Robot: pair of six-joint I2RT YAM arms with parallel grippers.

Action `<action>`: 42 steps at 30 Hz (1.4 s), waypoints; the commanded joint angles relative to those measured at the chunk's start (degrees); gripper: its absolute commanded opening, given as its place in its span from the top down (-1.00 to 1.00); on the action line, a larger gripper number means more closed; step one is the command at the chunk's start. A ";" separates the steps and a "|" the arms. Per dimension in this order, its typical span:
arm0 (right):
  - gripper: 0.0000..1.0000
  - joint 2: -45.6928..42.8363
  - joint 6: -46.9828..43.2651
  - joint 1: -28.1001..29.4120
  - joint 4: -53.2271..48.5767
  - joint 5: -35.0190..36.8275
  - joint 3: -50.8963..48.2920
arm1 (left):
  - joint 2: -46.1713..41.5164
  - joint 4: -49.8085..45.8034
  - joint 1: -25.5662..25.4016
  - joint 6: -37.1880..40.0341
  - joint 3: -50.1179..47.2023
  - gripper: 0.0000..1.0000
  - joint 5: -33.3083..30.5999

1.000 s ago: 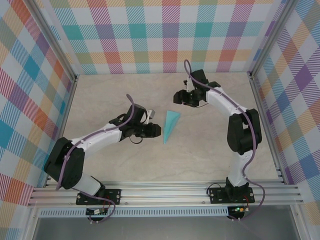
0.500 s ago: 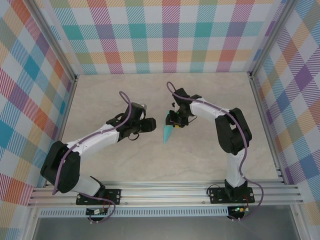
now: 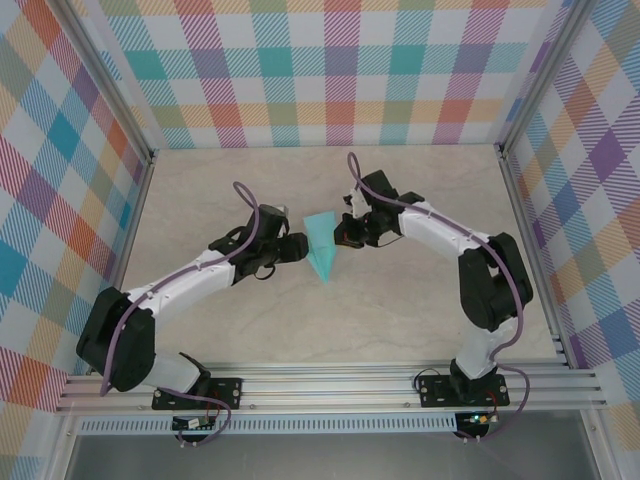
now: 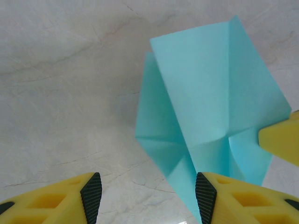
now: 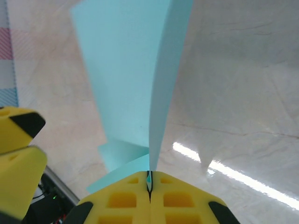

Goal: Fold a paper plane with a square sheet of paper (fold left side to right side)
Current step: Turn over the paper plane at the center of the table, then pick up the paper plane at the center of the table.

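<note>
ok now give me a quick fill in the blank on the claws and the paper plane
1. The right claw is ___ on the paper plane.
2. The left claw has its jaws ___.
3. In the top view, the plane's pointed tip aims toward the ___ edge of the table.
Missing words: shut; open; near.

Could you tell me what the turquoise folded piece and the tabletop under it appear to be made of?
The paper plane looks like thin matte paper: sharp creases, no gloss. The table seems polished stone or marble-look laminate: grey veining and reflected glare.
</note>
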 commanded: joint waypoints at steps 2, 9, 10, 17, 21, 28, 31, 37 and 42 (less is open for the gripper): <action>0.92 1.68 -0.48 -2.40 5.37 -5.51 -6.50 | -2.75 -1.42 0.40 0.53 0.57 -0.16 -2.90; 0.58 4.91 -4.00 -5.42 4.02 0.31 -8.44 | -3.67 -3.54 0.39 0.87 0.78 -0.20 -3.33; 0.44 3.71 -4.52 -5.65 2.55 2.77 -8.20 | -3.99 -3.72 0.40 0.92 0.91 -0.21 -3.55; 0.03 -2.68 -9.22 -3.76 -11.98 14.17 -1.92 | -5.76 -5.06 0.40 2.04 1.38 -0.35 -5.45; -0.09 -3.61 -8.65 1.90 -13.95 16.36 -2.10 | -6.60 -4.34 0.41 1.50 0.72 -0.47 -6.04; -0.43 0.86 -7.97 7.85 -14.06 18.87 -0.66 | -6.97 -3.69 0.45 0.68 -0.50 -0.75 -6.72; -0.51 3.11 -8.22 9.23 -14.61 19.36 0.72 | -6.66 -3.88 0.40 0.63 -0.47 -0.76 -6.71; -0.43 7.01 -8.63 9.46 -14.94 20.60 3.34 | -6.49 -3.81 0.41 0.36 -0.49 -0.77 -6.64; -0.08 9.63 -9.29 9.72 -15.68 21.19 5.59 | -6.66 -4.24 0.40 0.36 -0.36 -0.78 -6.77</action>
